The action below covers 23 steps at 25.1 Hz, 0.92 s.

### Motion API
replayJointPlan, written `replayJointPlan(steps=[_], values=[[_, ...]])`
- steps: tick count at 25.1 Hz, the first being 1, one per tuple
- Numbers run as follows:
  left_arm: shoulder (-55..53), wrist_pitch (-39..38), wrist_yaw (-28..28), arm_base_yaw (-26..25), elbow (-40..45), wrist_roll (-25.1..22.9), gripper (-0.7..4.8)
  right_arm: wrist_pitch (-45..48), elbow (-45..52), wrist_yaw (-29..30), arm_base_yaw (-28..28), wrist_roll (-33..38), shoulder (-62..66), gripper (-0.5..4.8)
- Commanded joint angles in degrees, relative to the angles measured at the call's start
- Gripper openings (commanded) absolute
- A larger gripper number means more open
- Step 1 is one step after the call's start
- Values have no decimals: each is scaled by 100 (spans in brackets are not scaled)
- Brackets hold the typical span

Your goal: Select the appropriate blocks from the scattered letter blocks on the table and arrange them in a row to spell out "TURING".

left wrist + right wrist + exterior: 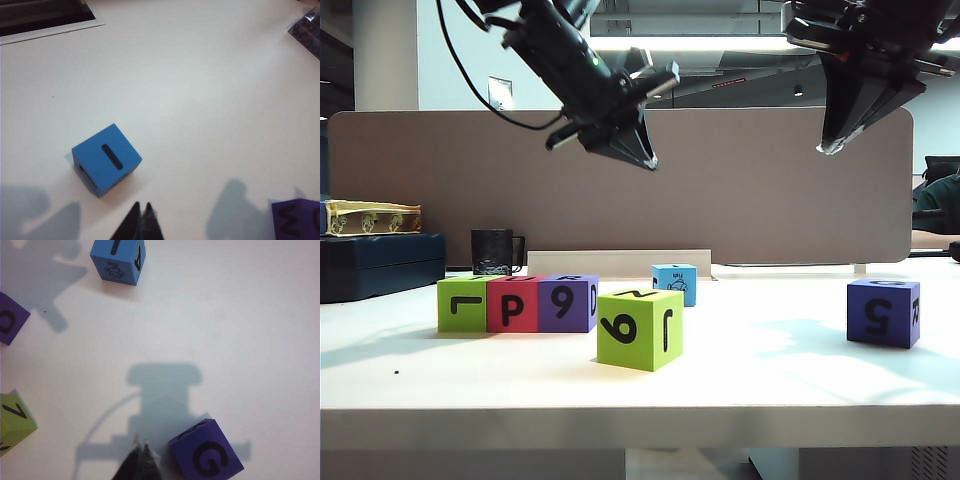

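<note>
Exterior view: the left gripper (pixel 642 152) hangs high above the table (pixel 770 370), jaws pressed together, gripping nothing. Beneath it, slightly farther back, sits the blue block (pixel 675 283); nearer the front is a green block (pixel 640 328), and to its left a green, red and purple row (pixel 516 303). The right gripper (pixel 835 143), closed and empty, hovers above the lone purple block (pixel 884 312).

Three letter blocks (pixel 517 303) sit touching in a row near the counter's (pixel 640 385) left end. Another block (pixel 640 328) lies nearer the front edge, one (pixel 674 283) behind it, one (pixel 884 312) toward the right end.

The left hand (pixel 645 160) and right hand (pixel 832 146) hang above the counter.
</note>
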State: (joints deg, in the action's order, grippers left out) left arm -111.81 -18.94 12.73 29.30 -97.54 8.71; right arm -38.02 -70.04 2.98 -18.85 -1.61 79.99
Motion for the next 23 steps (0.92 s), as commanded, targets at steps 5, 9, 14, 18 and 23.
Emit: replayJointPlan(steps=[5, 9, 14, 18, 23], values=[[-514, 614, -225, 57, -138, 205, 62, 52, -24, -11, -7, -20, -33, -1], [-859, 944, -662, 236, -140, 284, 143, 35, -24, -11, -7, -20, -33, -1], [-1088, 1239, -1329, 413, -140, 481, 320, 9, -24, -13, -7, -20, -33, -1], [-1196, 1338, -1687, 424, -142, 844, 320, 7, -24, -11, -7, -20, -33, -1], [-1405, 1355, -1803, 424, -164, 1471, 351, -46, -24, -55, -7, -20, -33, -1]])
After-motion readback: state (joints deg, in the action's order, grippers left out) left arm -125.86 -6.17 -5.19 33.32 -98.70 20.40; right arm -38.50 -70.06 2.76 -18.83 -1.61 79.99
